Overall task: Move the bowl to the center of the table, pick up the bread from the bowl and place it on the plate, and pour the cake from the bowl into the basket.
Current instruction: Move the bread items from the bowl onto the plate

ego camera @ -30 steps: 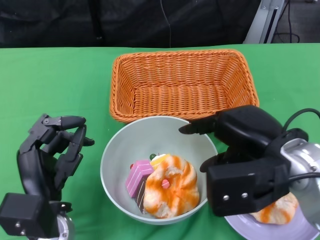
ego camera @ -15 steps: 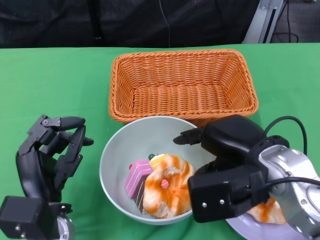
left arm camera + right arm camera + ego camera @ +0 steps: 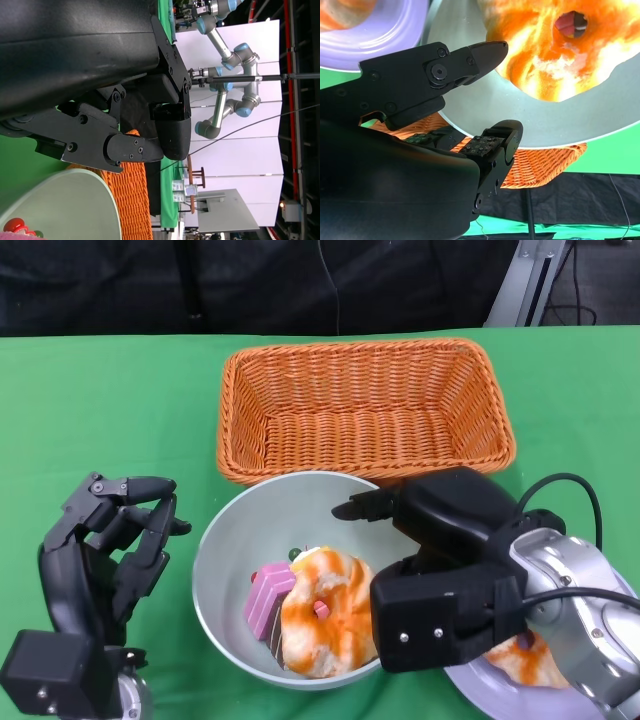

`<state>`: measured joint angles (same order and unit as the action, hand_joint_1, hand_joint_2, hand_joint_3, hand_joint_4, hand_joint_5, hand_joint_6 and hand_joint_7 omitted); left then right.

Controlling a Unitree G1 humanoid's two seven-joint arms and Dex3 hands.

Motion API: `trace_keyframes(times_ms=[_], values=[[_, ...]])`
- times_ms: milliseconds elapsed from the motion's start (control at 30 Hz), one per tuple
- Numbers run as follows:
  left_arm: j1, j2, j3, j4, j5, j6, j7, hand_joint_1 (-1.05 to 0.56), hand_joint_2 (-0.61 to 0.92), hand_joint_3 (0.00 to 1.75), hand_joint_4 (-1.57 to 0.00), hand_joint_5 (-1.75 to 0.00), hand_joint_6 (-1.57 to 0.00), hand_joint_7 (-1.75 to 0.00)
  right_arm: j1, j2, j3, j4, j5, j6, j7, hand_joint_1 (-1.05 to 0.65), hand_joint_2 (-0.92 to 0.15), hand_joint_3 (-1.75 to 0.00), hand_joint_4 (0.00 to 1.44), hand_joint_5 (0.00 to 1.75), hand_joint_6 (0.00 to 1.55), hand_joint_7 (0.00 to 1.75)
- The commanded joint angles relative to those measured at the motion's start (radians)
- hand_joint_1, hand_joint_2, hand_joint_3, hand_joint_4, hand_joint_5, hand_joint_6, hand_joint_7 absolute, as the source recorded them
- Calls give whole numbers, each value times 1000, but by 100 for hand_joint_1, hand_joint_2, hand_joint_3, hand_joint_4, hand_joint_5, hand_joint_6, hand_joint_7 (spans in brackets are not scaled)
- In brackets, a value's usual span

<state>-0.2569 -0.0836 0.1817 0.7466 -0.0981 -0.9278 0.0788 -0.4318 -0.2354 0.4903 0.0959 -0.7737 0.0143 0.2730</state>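
Note:
The pale grey bowl [image 3: 285, 515] sits just in front of the orange wicker basket [image 3: 365, 410]. It holds an orange-and-white swirled bread [image 3: 325, 620] and a pink cake slice [image 3: 265, 598]. My right hand [image 3: 450, 560] is open at the bowl's right rim. In the right wrist view one finger [image 3: 470, 57] lies inside the bowl [image 3: 520, 115] near the bread [image 3: 560, 45], and another [image 3: 495, 145] lies outside the wall. A lavender plate [image 3: 580, 705] at the lower right carries another bread piece [image 3: 525, 658]. My left hand [image 3: 105, 560] stays left of the bowl with fingers closed, holding nothing.
The basket is empty and its near wall almost touches the bowl's far rim. Green cloth stretches to the left of and behind my left hand. The left wrist view shows the bowl's rim [image 3: 65, 200] and the basket [image 3: 130, 210] beyond the left hand [image 3: 125, 125].
My right hand has slid the bowl to the left and slightly nearer to me, with bread and cake riding along. The left hand has barely shifted.

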Motion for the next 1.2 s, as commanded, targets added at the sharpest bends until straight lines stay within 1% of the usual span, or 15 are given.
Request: trace_keyframes(times_ms=[33, 300, 367, 500, 700, 833, 1200], values=[[-14, 7, 10, 24, 15, -26, 13, -20, 92, 30, -80, -137, -88, -101, -34, 10, -7, 2, 26, -11, 2, -71, -92, -8, 66, 0, 50, 0], [-27, 6, 19, 50, 25, -38, 19, -20, 91, 32, -81, -137, -87, -103, -44, 10, -20, -27, 59, 7, 35, -71, -92, -8, 72, 3, 51, 1], [-28, 6, 20, 52, 25, -40, 19, -20, 91, 32, -81, -137, -87, -104, -44, 10, -20, -27, 60, 7, 35, -71, -92, -8, 73, 3, 51, 1], [-25, 11, 22, 54, 27, -42, 18, -21, 90, 32, -79, -137, -86, -104, -33, 6, -23, -78, 69, 6, 46, -70, -92, -6, 71, 2, 53, 1], [-26, 12, 24, 59, 26, -49, 14, -21, 91, 32, -78, -138, -85, -105, -31, 3, -21, -87, 73, 10, 51, -70, -92, -6, 71, 2, 53, 1], [-28, 12, 27, 63, 23, -46, 14, -22, 91, 31, -79, -138, -85, -105, -25, -4, -17, -139, 65, 33, 90, -69, -92, -6, 71, 2, 53, 1], [-30, 16, 29, 73, 20, -47, 9, -22, 92, 28, -80, -137, -87, -101, -15, -6, -21, -170, 76, 34, 101, -69, -92, -6, 69, 0, 54, 1]])
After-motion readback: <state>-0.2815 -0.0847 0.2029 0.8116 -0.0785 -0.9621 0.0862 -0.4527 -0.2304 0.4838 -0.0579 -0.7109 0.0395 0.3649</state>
